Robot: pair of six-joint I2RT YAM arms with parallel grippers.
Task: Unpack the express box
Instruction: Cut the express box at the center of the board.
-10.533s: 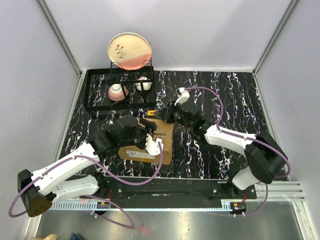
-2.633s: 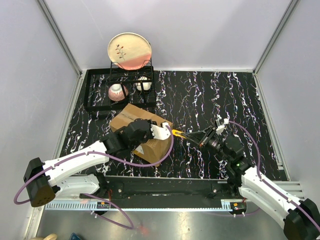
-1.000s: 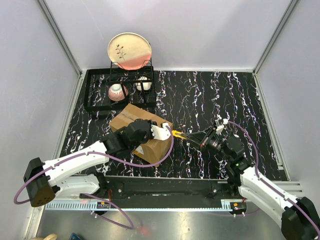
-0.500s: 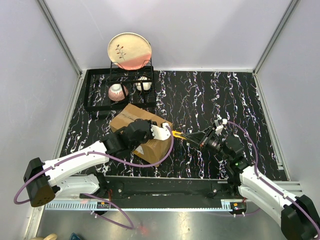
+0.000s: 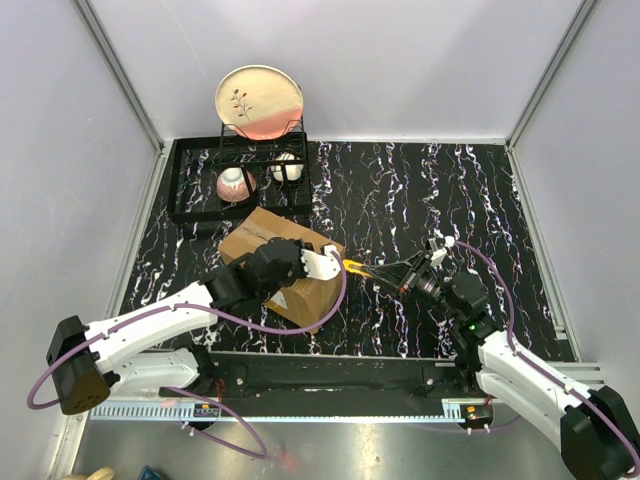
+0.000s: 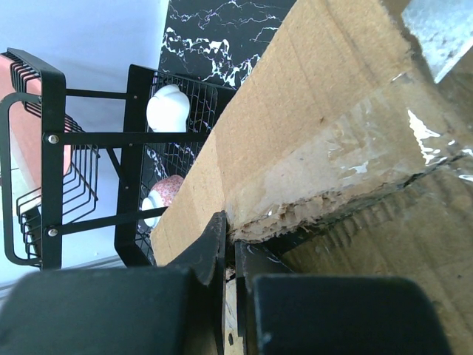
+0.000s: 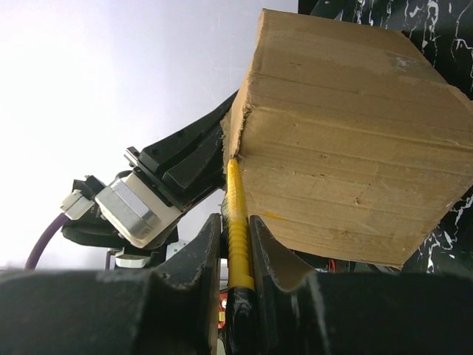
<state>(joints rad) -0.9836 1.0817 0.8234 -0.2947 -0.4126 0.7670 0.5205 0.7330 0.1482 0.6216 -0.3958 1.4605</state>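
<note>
The cardboard box point(image 5: 262, 228) sits askew on the worktop point(image 5: 430, 190), left of centre, just on the near side of the dish rack point(image 5: 195, 190). My left jaws are clenched on a torn cardboard edge of it. My right jaws grip a yellow cutter point(image 7: 236, 222), its tip touching the box's right-hand corner.

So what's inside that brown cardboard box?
Only a dark slit along the torn tape seam shows. The express box has its flaps closed, so any contents are hidden.
</note>
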